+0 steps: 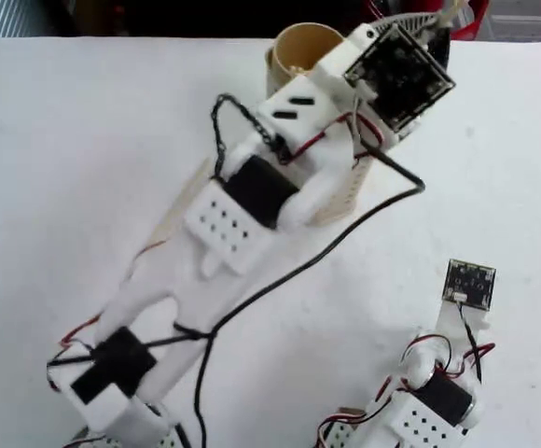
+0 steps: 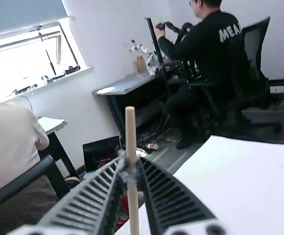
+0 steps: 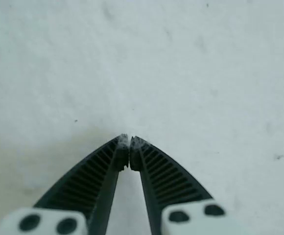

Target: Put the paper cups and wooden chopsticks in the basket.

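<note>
Gripping a smooth, round chopstick [image 2: 130, 132] of pale wood, the left tool [image 2: 131, 169] has its ribbed black jaws narrowed onto the stick. The stick's long axis runs between the jaws, and its blunt end juts past the tips. In the high view that arm stretches over a cream basket [image 1: 348, 194] with a perforated wall, hiding most of it. Only the round rim of a tan paper cup [image 1: 298, 49] shows, and I cannot tell whether it stands inside the basket. The right tool [image 3: 129, 147] is closed on nothing, tips touching, over the matte white counter [image 3: 191, 68].
</note>
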